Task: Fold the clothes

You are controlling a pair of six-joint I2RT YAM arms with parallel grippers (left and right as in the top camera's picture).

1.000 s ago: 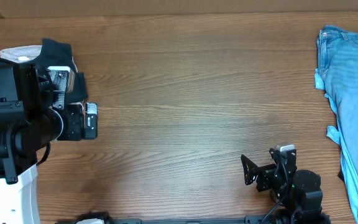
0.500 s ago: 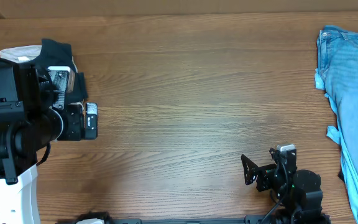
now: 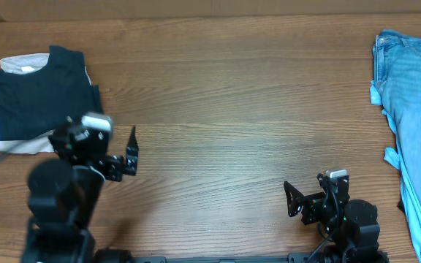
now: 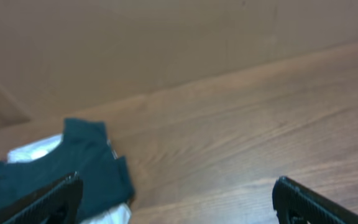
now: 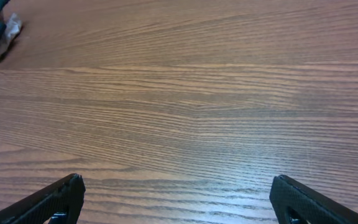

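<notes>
The black T-shirt is lying folded at the far left corner of the table, resting on a pale garment. We are seeing the left gripper hovering just beside it, jaws spread wide and holding nothing. The right gripper is sitting well apart near the front edge, also wide open and empty. Blue jeans are lying along the right edge.

The folded black cotton T-shirt lies in the far left corner of the brown wooden table, on top of a pale folded cloth. The light-blue denim jeans lie along the right edge, well apart. The left gripper is just in front of the shirt, and the right gripper is near the front edge, right of centre.
</notes>
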